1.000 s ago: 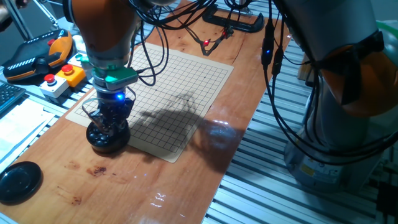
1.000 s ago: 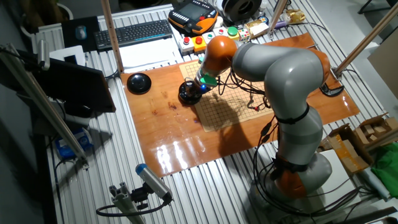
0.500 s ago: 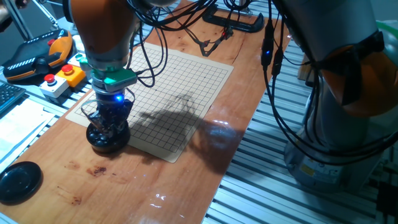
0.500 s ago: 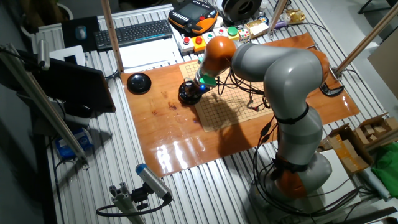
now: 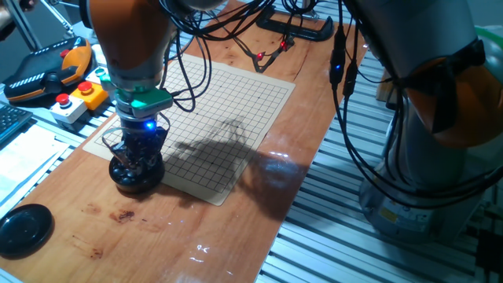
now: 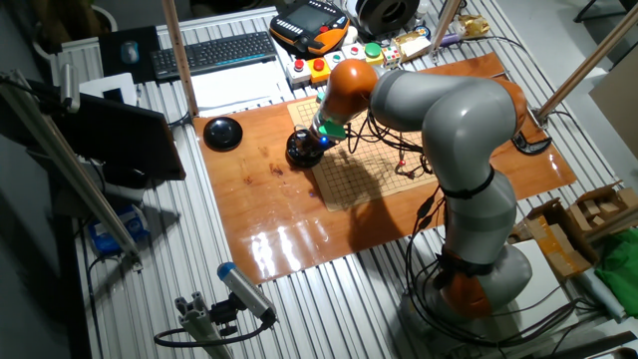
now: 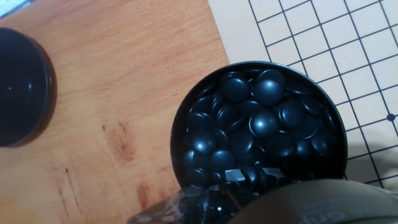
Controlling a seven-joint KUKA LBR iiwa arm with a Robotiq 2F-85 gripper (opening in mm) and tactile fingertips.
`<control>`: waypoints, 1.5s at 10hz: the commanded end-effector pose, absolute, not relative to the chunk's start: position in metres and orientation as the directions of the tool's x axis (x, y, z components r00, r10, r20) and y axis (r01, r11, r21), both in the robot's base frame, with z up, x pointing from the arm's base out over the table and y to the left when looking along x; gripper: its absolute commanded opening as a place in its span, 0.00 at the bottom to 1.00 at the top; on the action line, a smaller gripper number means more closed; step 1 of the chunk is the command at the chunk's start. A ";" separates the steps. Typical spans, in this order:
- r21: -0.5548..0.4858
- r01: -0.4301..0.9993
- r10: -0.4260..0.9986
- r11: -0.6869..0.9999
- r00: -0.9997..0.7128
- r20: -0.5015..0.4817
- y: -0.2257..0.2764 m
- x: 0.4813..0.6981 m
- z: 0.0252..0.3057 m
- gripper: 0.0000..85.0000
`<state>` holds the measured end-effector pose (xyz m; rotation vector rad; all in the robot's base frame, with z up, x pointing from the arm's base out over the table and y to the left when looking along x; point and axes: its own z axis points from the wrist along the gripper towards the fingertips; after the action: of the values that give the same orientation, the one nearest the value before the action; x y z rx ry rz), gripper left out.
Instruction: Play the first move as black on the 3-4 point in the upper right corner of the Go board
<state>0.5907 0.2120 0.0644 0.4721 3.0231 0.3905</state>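
Observation:
My gripper (image 5: 135, 161) reaches down into the round black bowl (image 5: 137, 179), which stands at the near left corner of the Go board (image 5: 212, 118). Several glossy black stones (image 7: 261, 121) fill the bowl (image 7: 180, 118) in the hand view, and none lies apart from the heap. My fingertips sit low among the stones at the bottom edge, dark and partly hidden, so their spread is unclear. The board (image 7: 323, 37) shows only bare grid lines. The 3-4 point is an unmarked crossing that I cannot single out.
The bowl's black lid (image 5: 23, 228) lies on the wooden table left of the bowl (image 6: 304, 148). A button box (image 5: 75, 101) and an orange pendant (image 5: 47, 67) sit beyond the board's left side. Cables and a black clamp (image 5: 295, 27) lie at its far end.

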 end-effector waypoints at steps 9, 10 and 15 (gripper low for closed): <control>0.263 0.297 0.312 0.918 -0.950 -0.017 0.214 0.592 0.060 0.30; 0.263 0.297 0.312 0.918 -0.950 -0.017 0.214 0.592 0.060 0.30; 0.265 0.298 0.314 0.917 -0.949 -0.018 0.215 0.592 0.058 0.30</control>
<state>0.5920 0.2152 0.0577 0.4822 3.0161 0.4034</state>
